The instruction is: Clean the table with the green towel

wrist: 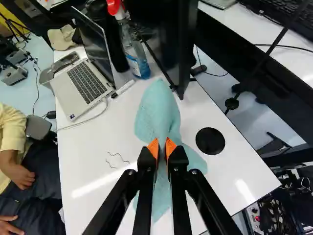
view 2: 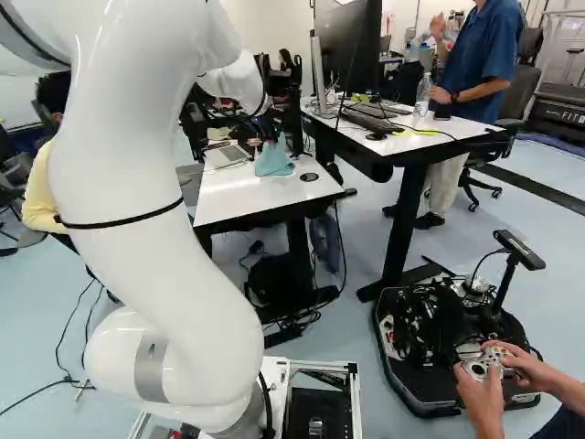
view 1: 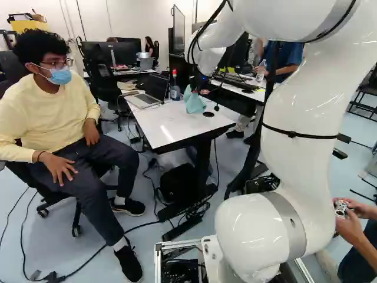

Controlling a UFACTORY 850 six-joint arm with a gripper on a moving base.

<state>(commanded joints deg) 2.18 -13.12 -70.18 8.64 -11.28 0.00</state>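
Observation:
My gripper [view 1: 195, 86] is at the far end of the white table [view 1: 162, 131], over the pale green-blue towel [view 1: 195, 104]. In the wrist view the gripper [wrist: 162, 147] pinches the towel [wrist: 159, 115] between its orange pads. Cloth spreads ahead of the fingers and hangs below them, lying against or just over the tabletop [wrist: 85, 166]; which one, I cannot tell. Beside the towel, two thin dark squiggles [wrist: 118, 159] mark the white surface. The fingers hide part of the cloth.
An open laptop [wrist: 80, 83], its cable, and a spray bottle [wrist: 137, 58] stand on the table ahead of the towel. A black round disc [wrist: 210, 141] is beside it. A seated person is close to the table's side. A second desk [view 2: 420, 133] holds a monitor and keyboard.

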